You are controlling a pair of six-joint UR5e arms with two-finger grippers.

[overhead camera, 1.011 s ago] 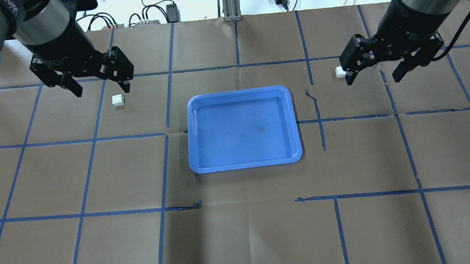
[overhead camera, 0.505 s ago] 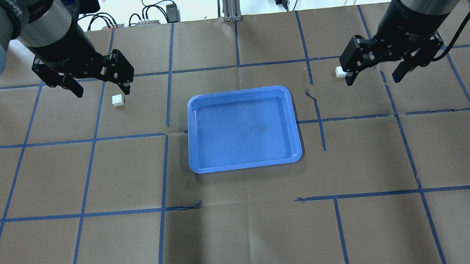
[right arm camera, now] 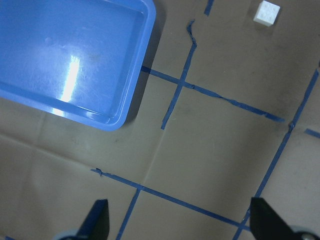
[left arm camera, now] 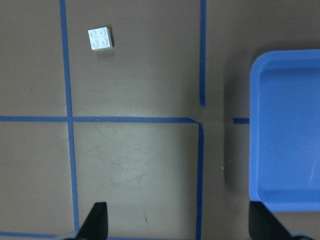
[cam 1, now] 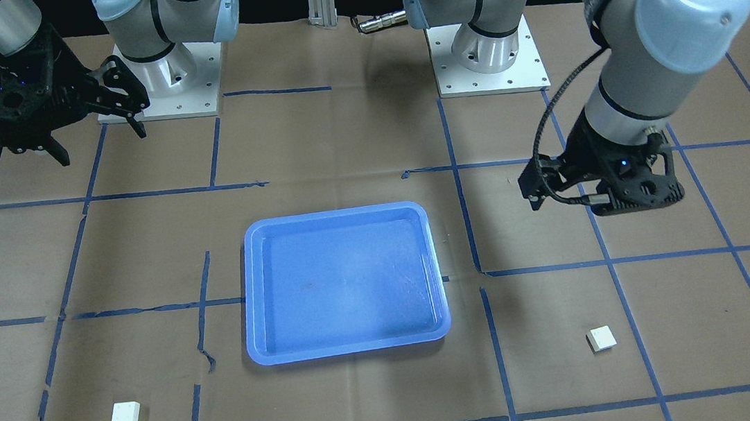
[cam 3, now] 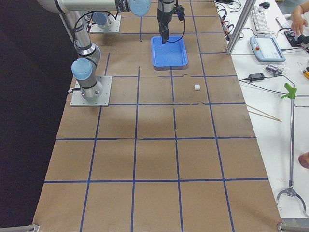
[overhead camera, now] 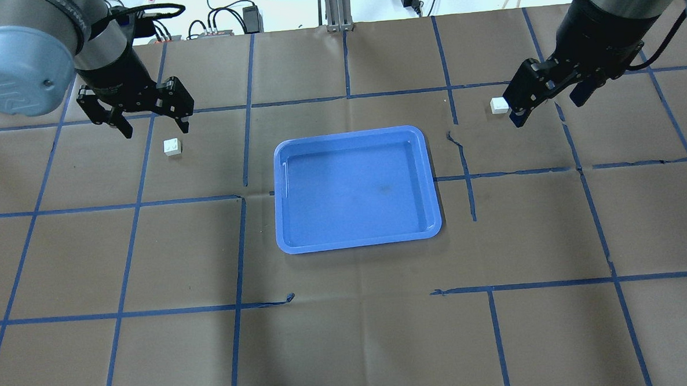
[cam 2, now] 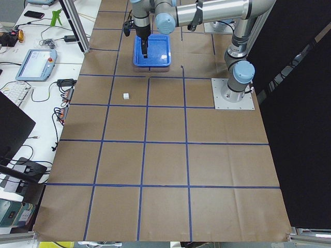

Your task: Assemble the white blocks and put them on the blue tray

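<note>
The blue tray (overhead camera: 279, 207) lies at the table's middle, with nothing in it; it also shows in the front view (cam 1: 247, 300). One white block (overhead camera: 172, 147) sits left of the tray, studs up. My left gripper (overhead camera: 155, 130) hangs open above and just behind it. In the left wrist view the block (left arm camera: 100, 38) is far ahead of the open fingertips (left arm camera: 97, 220), with the tray (left arm camera: 255, 125) at right. The other white block (overhead camera: 497, 105) sits right of the tray. My right gripper (overhead camera: 548, 110) is open beside it. The right wrist view shows that block (right arm camera: 266, 12) and the tray (right arm camera: 135, 95).
Brown paper with a blue tape grid covers the table. The two arm bases (cam 1: 160, 86) (cam 1: 488, 59) stand at the robot's side. Cables and power supplies (overhead camera: 220, 21) and an aluminium post (overhead camera: 335, 7) lie beyond the far edge.
The left gripper looks smaller in the overhead view, having dropped toward the table. The right gripper has turned. Blocks and tray have not moved.
</note>
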